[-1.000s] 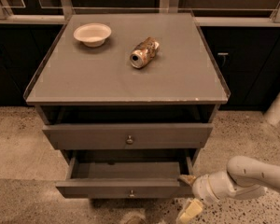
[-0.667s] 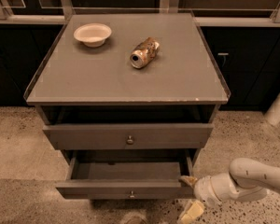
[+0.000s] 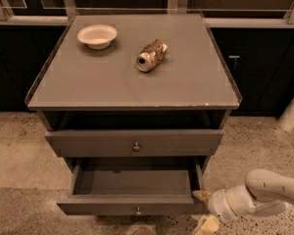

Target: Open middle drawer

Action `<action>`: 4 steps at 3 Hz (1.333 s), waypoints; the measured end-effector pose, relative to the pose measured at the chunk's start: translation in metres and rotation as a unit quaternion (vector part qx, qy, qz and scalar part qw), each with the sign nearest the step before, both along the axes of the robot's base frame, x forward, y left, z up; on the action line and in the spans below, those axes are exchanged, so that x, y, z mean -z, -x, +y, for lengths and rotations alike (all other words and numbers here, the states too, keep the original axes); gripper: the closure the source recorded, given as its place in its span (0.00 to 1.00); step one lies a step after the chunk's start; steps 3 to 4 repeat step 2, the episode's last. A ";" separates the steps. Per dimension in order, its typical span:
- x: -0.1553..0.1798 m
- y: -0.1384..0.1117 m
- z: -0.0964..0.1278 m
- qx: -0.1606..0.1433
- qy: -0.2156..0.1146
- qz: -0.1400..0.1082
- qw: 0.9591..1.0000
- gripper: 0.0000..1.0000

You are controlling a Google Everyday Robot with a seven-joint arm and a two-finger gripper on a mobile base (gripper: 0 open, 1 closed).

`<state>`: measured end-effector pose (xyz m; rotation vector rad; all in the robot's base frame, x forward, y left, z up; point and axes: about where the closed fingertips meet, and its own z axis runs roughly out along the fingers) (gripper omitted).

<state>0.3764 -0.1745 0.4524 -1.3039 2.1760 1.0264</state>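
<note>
The middle drawer (image 3: 132, 203) is a flat grey drawer with a small round metal knob at the centre of its front. It stands pulled out toward the near side, well forward of the drawer front above it, so its inside is visible from above: a plain grey floor between low side walls. The front sits level and straight, low in the scene and close to the speckled floor. The gripper (image 3: 206, 210) is at the near right corner of this front, its two yellowish fingertips apart, the upper one just at the corner edge.
</note>
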 end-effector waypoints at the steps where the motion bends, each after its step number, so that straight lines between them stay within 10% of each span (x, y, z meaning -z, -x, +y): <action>1: -0.009 0.006 -0.014 0.032 0.010 -0.015 0.999 0.00; 4: -0.009 0.006 -0.014 0.032 0.009 -0.015 0.999 0.00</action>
